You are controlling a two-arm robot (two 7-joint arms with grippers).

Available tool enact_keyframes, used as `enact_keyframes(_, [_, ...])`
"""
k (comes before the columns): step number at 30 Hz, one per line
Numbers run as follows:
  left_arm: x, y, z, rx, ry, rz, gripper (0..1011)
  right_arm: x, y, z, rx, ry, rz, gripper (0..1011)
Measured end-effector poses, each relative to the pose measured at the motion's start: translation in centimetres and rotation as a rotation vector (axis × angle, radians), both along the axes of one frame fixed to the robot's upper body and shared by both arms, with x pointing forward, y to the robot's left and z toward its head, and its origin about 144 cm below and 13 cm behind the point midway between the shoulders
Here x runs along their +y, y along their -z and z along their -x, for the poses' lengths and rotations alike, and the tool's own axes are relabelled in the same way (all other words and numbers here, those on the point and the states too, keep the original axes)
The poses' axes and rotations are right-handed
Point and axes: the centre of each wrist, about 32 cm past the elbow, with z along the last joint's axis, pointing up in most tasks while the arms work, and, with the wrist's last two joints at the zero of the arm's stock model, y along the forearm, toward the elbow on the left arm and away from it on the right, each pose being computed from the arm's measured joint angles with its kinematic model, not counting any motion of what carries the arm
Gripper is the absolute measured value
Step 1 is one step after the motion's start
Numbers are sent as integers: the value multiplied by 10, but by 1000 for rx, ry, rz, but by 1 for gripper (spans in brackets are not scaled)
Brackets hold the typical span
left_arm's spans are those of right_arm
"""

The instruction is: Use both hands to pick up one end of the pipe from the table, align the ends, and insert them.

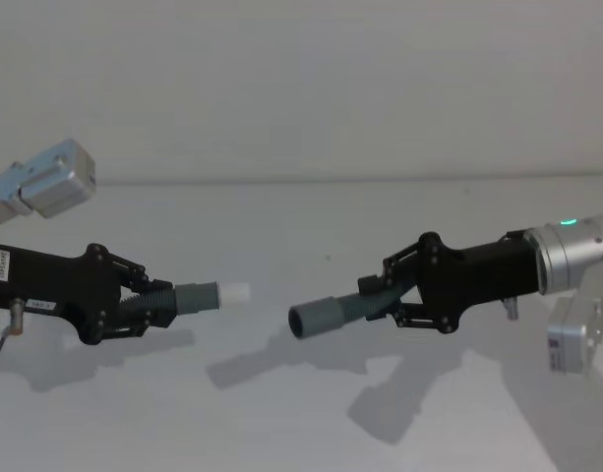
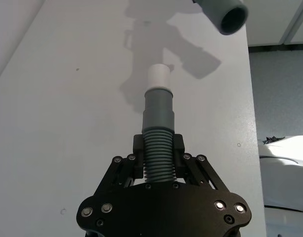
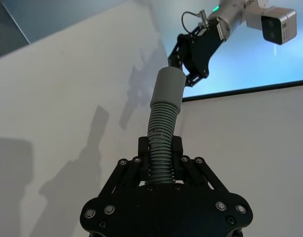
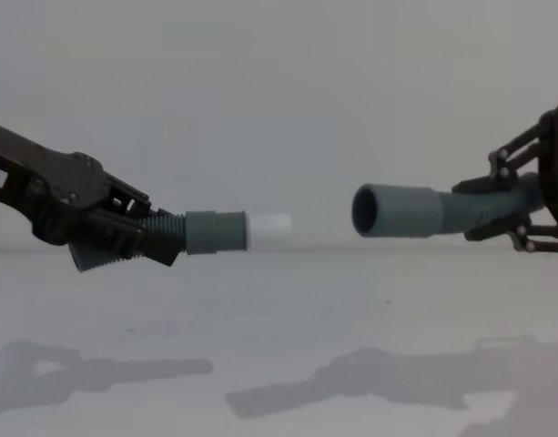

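Closest to the head camera, the left gripper and the right gripper hang above the table, each with its fingers closed around the ribbed part of a hose piece. The white tip and the socket face each other across a clear gap, and the socket sits lower in the picture and tilted. From the left wrist, the white tip points straight ahead while the mouth of the socket lies off to one side of that line, so I'd say the aim is not yet true. From the right wrist, the hose piece curves a little beyond the fingers that clamp it. From the chest, the socket rides slightly higher than the white tip. To do this well, I'd level the socket, bring it onto the tip's line, then close slowly and straight, since the ribbed hose may buckle under a crooked push.
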Motion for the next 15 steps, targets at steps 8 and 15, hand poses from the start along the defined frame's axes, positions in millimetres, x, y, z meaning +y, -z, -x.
enact_keyframes(8, [0,0,0,0,0,0,302,2,-3,-4,-12,38,-1,233])
enact_keyframes(15, [0,0,0,0,0,0,302,2,-4,-4,-9,67,-9,233])
